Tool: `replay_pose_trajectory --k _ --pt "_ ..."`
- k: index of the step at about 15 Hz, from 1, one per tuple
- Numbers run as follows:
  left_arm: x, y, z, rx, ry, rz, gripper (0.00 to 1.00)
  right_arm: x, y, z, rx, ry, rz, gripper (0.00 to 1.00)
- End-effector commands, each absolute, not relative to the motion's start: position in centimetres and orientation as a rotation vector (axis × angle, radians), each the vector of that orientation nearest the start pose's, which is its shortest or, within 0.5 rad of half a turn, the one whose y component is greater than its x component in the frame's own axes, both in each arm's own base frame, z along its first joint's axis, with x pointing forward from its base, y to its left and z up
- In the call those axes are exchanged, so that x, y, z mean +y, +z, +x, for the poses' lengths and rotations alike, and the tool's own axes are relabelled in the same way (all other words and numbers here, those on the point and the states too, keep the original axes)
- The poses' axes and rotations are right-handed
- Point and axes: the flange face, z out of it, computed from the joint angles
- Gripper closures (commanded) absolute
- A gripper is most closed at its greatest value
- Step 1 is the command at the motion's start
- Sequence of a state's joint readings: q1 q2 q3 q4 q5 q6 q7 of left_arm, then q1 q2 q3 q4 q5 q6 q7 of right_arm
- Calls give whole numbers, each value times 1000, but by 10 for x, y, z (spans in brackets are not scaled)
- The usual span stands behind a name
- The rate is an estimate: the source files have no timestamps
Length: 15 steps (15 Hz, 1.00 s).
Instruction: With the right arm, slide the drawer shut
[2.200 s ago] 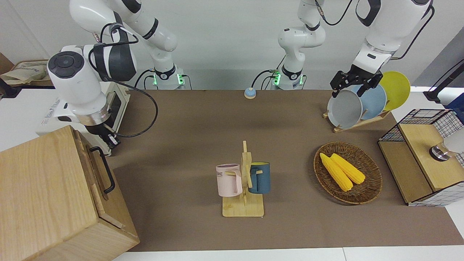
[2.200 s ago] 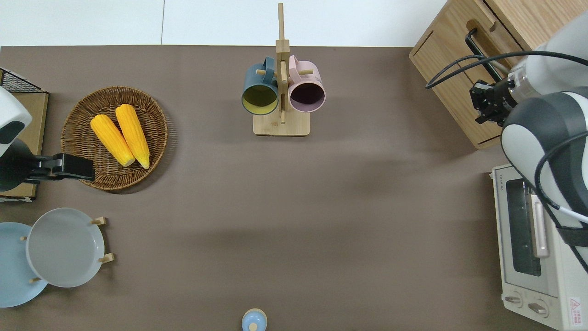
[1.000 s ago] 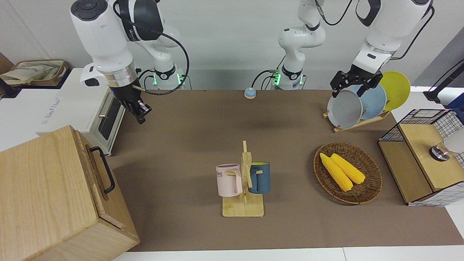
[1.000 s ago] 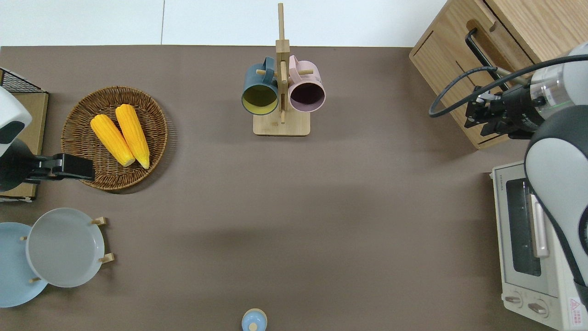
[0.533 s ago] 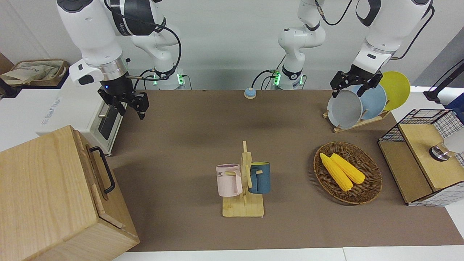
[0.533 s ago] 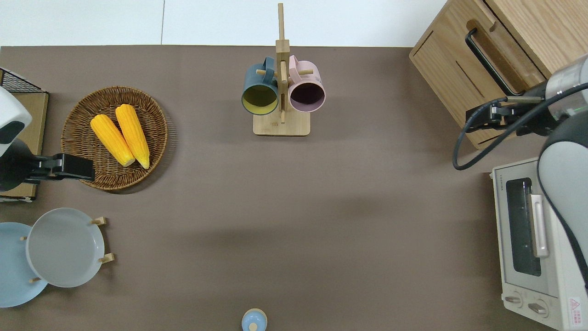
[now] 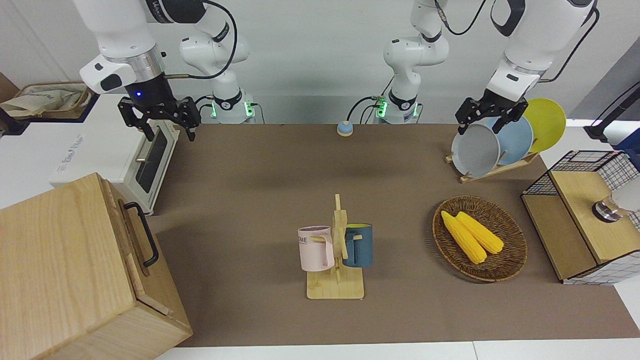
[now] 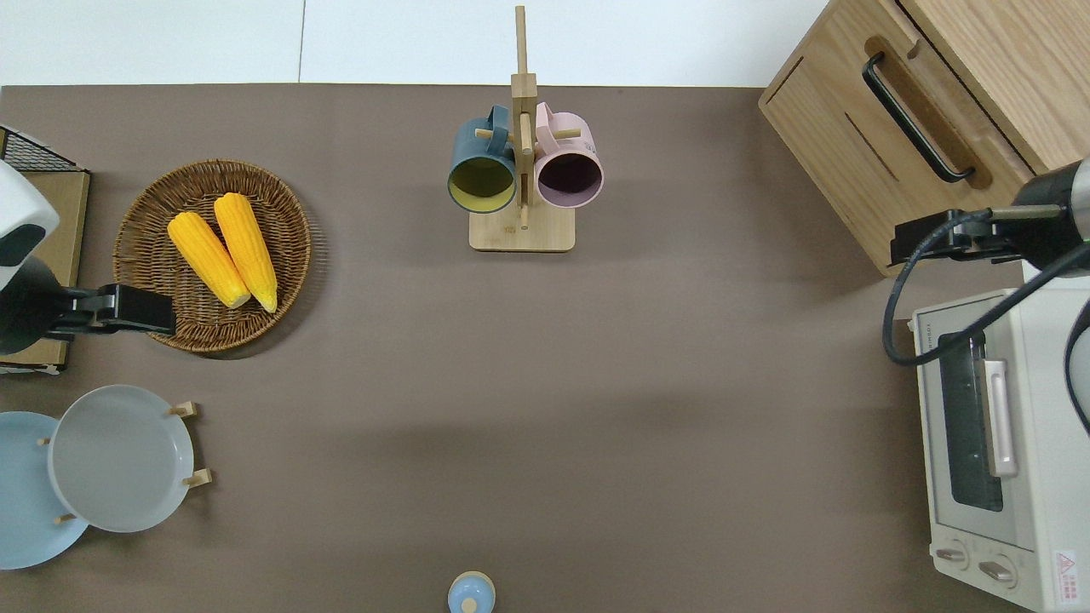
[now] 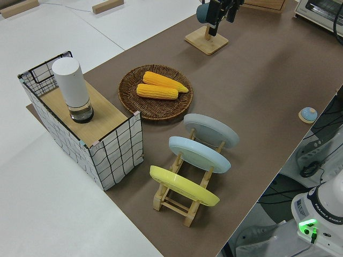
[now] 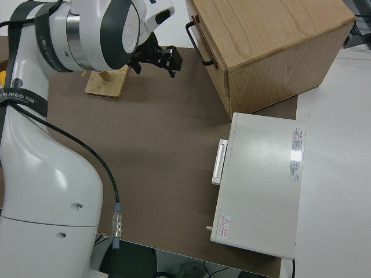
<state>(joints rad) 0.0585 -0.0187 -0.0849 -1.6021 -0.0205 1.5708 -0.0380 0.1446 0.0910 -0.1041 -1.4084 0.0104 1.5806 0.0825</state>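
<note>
pale wooden cabinet (image 8: 954,102) sat at the right arm's end of the worktop (image 8: 545,409) | white toaster oven (image 8: 996,460) beside it, nearer the robots | wooden mug stand (image 8: 521,170) mid-worktop | round wicker basket (image 8: 213,255) toward the left arm's end

The cabinet (image 8: 979,102) and the oven (image 8: 1005,451) are both cut off by the overhead view's edge.

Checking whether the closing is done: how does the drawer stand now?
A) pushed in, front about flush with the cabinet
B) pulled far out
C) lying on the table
A: the drawer front sits about level with the cabinet face, the right gripper open and clear of it.
</note>
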Motion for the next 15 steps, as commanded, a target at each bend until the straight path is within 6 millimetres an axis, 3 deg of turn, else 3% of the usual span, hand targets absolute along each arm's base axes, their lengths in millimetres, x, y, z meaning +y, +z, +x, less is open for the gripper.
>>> replay_pose_trajectory --k 1,6,15 --pt "-17 624 545 -2 15 -3147 2 25 657 559 25 -99 -3114 15" --pt "-17 625 545 -5 12 -3147 5 18 654 541 36 -36 -3113 15" --pt "-17 625 545 -7 12 -3147 2 15 654 539 46 -34 -3112 15"
